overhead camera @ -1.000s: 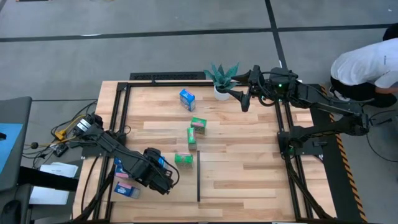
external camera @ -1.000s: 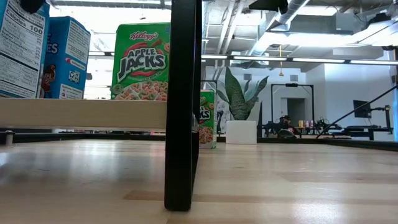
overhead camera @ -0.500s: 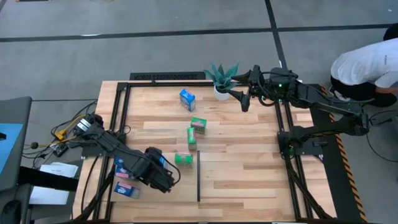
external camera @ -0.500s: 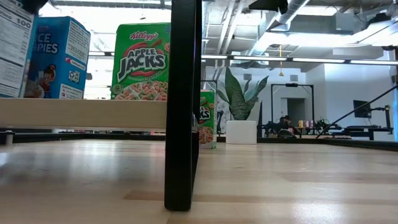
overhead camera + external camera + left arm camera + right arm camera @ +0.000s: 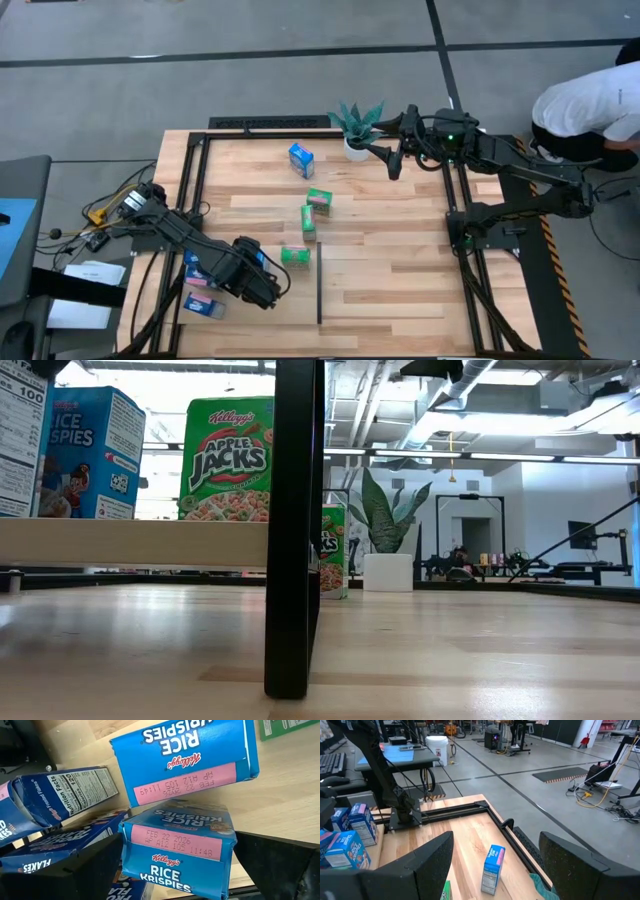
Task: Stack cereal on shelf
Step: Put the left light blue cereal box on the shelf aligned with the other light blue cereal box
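My left gripper [image 5: 260, 284] is near the table's near-left corner, open around a blue Rice Krispies box [image 5: 177, 852]. A second Rice Krispies box [image 5: 185, 757] stands just beyond it. Frosted Flakes boxes [image 5: 60, 795] lie tumbled beside them, and they show as a blue pile [image 5: 200, 285] in the high view. One green Apple Jacks box stands on the light-wood shelf surface; two more and one blue box [image 5: 301, 159] stand apart on the table top. My right gripper [image 5: 393, 160] hangs open over the far right side, next to the plant. My left gripper has the Rice Krispies box between its two open fingers [image 5: 85, 870], one beside each narrow side face [image 5: 131, 865]. The pink dated top flap [image 5: 175, 840] faces the wrist camera. My open gripper is not lifting the box.
A potted plant [image 5: 355, 125] stands at the far edge. The thin black divider strip [image 5: 320, 285] runs toward the near edge and rises as a dark post [image 5: 293, 530] in the low view. Black rails [image 5: 195, 190] frame the planks. A person in white [image 5: 590, 105] bends beside the right arm.
In the low view the box with the nutrition panel has slid toward the table's left, uncovering more of the blue Rice Krispies box behind it. The high view shows almost no shift of the left gripper.
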Controlling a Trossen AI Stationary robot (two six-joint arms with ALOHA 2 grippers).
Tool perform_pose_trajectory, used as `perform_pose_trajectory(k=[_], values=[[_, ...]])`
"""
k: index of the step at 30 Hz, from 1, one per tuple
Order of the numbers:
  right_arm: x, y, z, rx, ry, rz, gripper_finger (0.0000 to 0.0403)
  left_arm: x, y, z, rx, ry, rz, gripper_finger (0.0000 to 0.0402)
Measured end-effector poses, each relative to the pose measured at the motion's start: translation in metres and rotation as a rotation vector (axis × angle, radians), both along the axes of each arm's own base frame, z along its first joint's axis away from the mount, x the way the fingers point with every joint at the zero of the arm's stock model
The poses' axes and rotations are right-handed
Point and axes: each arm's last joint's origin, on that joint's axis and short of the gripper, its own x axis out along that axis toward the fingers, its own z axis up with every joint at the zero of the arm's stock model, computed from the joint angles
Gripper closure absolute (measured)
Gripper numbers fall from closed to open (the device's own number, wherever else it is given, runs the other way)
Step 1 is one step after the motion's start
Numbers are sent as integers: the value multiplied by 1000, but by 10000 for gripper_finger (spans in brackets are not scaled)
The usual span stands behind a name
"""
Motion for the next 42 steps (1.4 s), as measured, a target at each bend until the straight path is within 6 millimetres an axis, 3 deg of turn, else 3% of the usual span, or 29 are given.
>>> perform_pose_trajectory(k=[11,20,29,36,42], values=[[0,0,-2,6,20,0,85,6,5,1,-12,-25,-17,36],[0,0,-2,6,19,0,85,5,10,18,43,-57,-9,36],[0,0,-2,6,19,0,85,8,8,37,-8,-113,-10,36],[0,0,-2,7,19,5,85,2,-4,66,-192,-141,10,36],[0,0,-2,7,19,6,85,-12,-24,65,-287,-53,56,36]])
